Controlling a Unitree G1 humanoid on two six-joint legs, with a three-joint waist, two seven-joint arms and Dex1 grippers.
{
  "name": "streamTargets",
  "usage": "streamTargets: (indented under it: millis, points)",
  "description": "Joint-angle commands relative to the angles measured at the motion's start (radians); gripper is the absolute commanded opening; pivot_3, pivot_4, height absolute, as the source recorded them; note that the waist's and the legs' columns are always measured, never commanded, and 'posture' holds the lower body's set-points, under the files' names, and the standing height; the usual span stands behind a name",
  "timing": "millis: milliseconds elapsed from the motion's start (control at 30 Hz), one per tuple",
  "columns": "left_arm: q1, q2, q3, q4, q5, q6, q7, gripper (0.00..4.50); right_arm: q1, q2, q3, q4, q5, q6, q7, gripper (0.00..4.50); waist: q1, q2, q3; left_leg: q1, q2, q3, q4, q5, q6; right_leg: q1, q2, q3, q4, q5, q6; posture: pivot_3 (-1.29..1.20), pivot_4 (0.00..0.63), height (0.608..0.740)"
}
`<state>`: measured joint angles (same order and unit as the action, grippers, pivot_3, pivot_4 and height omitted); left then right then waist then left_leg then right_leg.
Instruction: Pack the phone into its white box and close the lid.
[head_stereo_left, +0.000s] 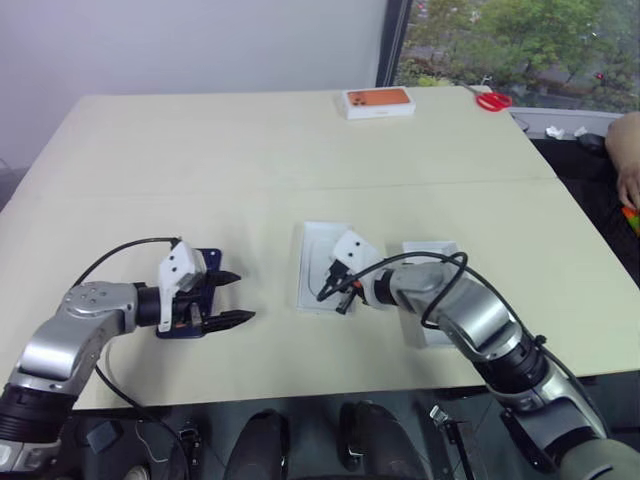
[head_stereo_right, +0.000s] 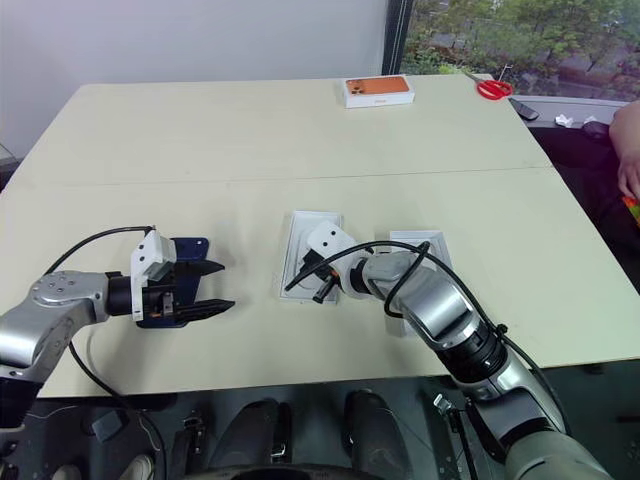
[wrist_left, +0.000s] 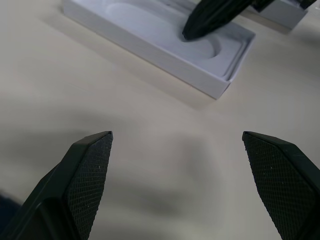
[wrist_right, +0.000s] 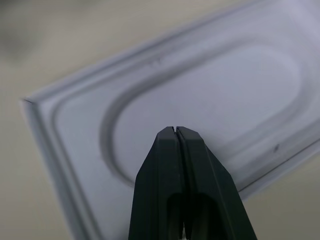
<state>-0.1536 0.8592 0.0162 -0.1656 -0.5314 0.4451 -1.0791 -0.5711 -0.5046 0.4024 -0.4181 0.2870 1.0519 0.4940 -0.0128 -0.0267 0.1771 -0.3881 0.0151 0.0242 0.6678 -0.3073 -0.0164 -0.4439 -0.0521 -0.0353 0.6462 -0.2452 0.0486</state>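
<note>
The dark blue phone (head_stereo_right: 192, 246) lies flat on the table at the left, mostly under my left hand. My left gripper (head_stereo_left: 245, 296) stands open just past the phone, with bare table between its fingers (wrist_left: 90, 170). Mid-table lies the white box (head_stereo_left: 310, 270), its inside covered by a white insert with an oval recess (wrist_right: 210, 95). My right gripper (wrist_right: 176, 131) is shut, empty, its tips down in that recess. Right of the box the white lid (head_stereo_left: 440, 250) lies inside up, partly hidden under my right arm.
A white box printed orange (head_stereo_left: 379, 102) stands at the table's far edge, with red scissors (head_stereo_left: 493, 100) to its right. A person's hand (head_stereo_left: 628, 165) shows at the right edge. The near table edge runs just below both arms.
</note>
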Motion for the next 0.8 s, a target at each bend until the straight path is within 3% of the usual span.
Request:
streamTargets:
  millis: [33, 167, 333, 533, 633, 800]
  points:
    - [-0.003, -0.005, 0.018, -0.03, 0.003, 0.0, -0.002, 4.39, 0.013, -0.077, -0.1, -0.162, 0.027, -0.043, 0.057, 0.06, 0.002, 0.0, 0.0, 0.0, 0.0, 0.0, 0.0, 0.0, 0.0, 0.0, 0.0, 0.0, 0.0, 0.0, 0.0, 0.0, 0.15, 0.74]
    - [-0.023, -0.022, 0.044, -0.013, -0.011, 0.031, 0.033, 4.39, 0.068, -0.151, -0.136, -0.258, 0.054, -0.058, 0.11, 0.06, 0.001, 0.0, 0.0, 0.001, 0.0, -0.001, 0.0, 0.0, 0.0, 0.001, 0.001, 0.0, 0.0, 0.0, 0.0, 0.0, 0.15, 0.74]
    - [-0.081, -0.025, 0.105, 0.058, -0.025, 0.176, 0.151, 4.44, 0.098, -0.15, -0.102, -0.248, 0.02, -0.095, 0.1, 0.02, -0.003, 0.0, 0.0, 0.002, 0.002, -0.001, 0.0, 0.0, 0.0, 0.001, 0.004, 0.001, 0.002, 0.0, 0.0, 0.0, 0.15, 0.74]
    - [-0.216, 0.0, 0.249, 0.245, -0.044, 0.51, 0.381, 4.44, 0.038, -0.032, -0.074, -0.128, -0.017, -0.122, 0.047, 0.02, -0.006, -0.001, 0.0, 0.005, 0.003, -0.001, 0.001, 0.001, -0.001, 0.002, 0.007, 0.001, 0.004, 0.001, -0.002, 0.0, 0.15, 0.74]
    - [-0.289, 0.026, 0.262, 0.34, -0.078, 0.776, 0.411, 4.44, -0.01, 0.04, -0.03, -0.057, -0.042, -0.151, 0.032, 0.02, -0.006, -0.001, 0.0, 0.005, 0.002, -0.001, 0.001, 0.001, -0.001, 0.002, 0.007, 0.001, 0.004, 0.001, -0.002, 0.0, 0.15, 0.74]
    - [-0.311, 0.043, 0.289, 0.364, -0.121, 0.952, 0.4, 4.44, -0.064, 0.125, 0.036, 0.011, -0.066, -0.176, 0.046, 0.02, -0.005, -0.002, 0.0, 0.004, 0.002, -0.001, 0.001, 0.001, -0.001, 0.002, 0.005, 0.001, 0.005, 0.001, -0.001, 0.0, 0.15, 0.74]
